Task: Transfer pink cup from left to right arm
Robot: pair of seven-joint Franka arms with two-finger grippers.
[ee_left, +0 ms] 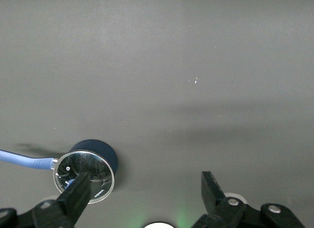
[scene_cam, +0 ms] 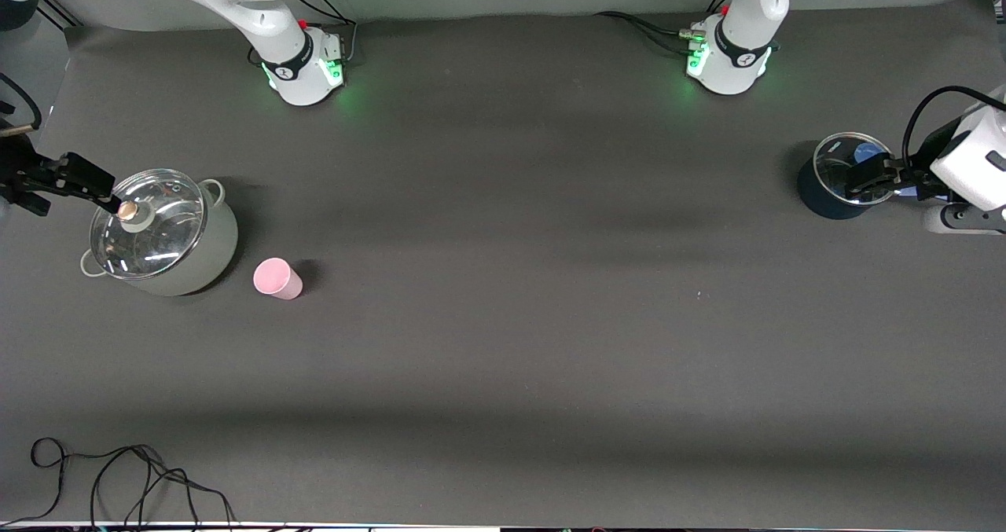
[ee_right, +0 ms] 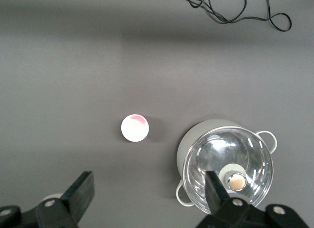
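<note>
The left end effector (scene_cam: 874, 180) is hanging with its fingers (ee_left: 78, 193) spread wide and nothing between them, over the dark blue pot (scene_cam: 833, 190) with a glass lid at the left arm's end of the desk (scene_cam: 503, 343). A blue handle (ee_left: 24, 160) is sticking out from that pot's side in the left wrist view.

The right end effector (scene_cam: 55, 178) is hanging at the right arm's end, reaching in over the edge of the grey pot (scene_cam: 169, 237), its fingers (ee_right: 81, 191) also spread apart and gripping nothing. That pot is carrying a glass lid (scene_cam: 145, 221) with a round knob (scene_cam: 127, 211) on top, and the end effector's tip is showing just beside the knob in the front view.

The pink cup (scene_cam: 277, 278) is standing on the desk just beside the grey pot, toward the left arm's end from it and slightly nearer the front camera, apart from the pot's wall. Neither end effector is touching the cup, and nothing is lying between the cup and the open middle of the desk.

A black cable (scene_cam: 118, 477) is lying coiled on the desk, much nearer the front camera than the grey pot.
</note>
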